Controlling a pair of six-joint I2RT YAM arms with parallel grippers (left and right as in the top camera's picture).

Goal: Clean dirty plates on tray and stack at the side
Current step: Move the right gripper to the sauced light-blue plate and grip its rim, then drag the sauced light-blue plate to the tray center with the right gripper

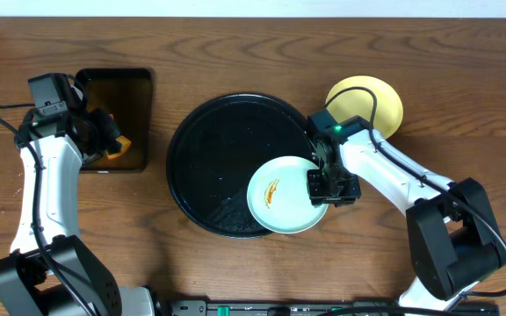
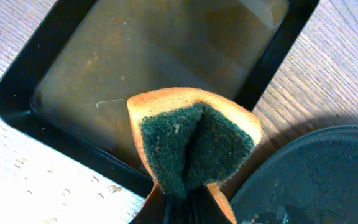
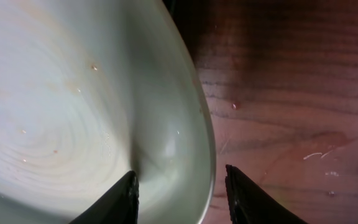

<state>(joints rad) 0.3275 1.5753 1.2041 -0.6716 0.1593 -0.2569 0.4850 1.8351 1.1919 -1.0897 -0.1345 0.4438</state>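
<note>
A pale mint-blue plate point(image 1: 279, 195) with an orange smear lies on the front right of the large round black tray point(image 1: 209, 140), overhanging its rim. My right gripper point(image 1: 330, 189) is open at the plate's right edge. In the right wrist view its fingers point(image 3: 182, 186) straddle the plate's rim point(image 3: 73, 112), one over the plate and one over the table. A pale yellow plate point(image 1: 372, 98) lies on the table right of the tray. My left gripper point(image 2: 185, 208) is shut on a folded orange-and-green sponge point(image 2: 194, 146). A second mint-blue plate is not in view.
A small black rectangular tray point(image 1: 121, 96) with brownish liquid sits at the left; the sponge hangs over its near corner point(image 2: 166, 56). The round tray's rim shows beside it in the left wrist view point(image 2: 316, 174). The table is brown wood with a few wet drops.
</note>
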